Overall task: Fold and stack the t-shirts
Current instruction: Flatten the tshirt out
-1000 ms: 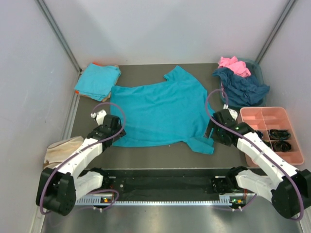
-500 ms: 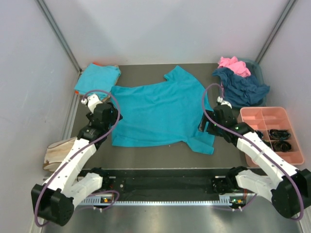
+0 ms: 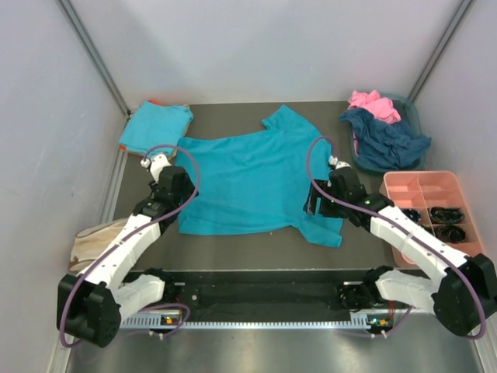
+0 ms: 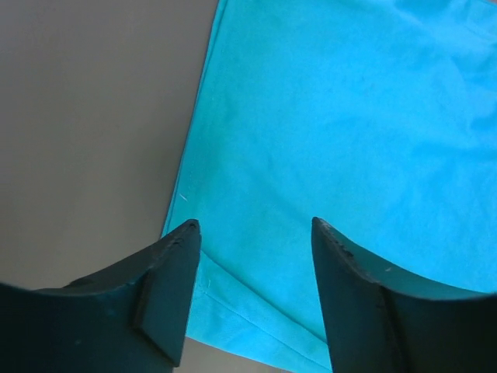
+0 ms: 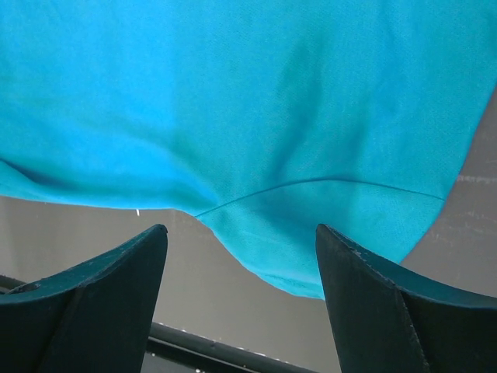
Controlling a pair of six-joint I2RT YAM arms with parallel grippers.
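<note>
Two arms worked the table, jaws of each wide apart, nothing held. The left gripper (image 4: 255, 233) hung over the near-left hem corner of the spread shirt (image 3: 248, 175), bare table (image 4: 85, 132) along that edge. The right gripper (image 5: 241, 237) hung over the near-right sleeve seam, a table strip showing past the hem. The folded shirt (image 3: 155, 128) lay far left, near the spread one. The pink shirt (image 3: 373, 101) and navy shirt (image 3: 392, 144) were heaped far right, behind the tray (image 3: 404, 190).

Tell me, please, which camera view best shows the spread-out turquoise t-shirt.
The top external view: the whole turquoise t-shirt lies spread flat, both sleeves visible. The left wrist view shows only its hem corner; the right wrist view, only one sleeve.
</note>
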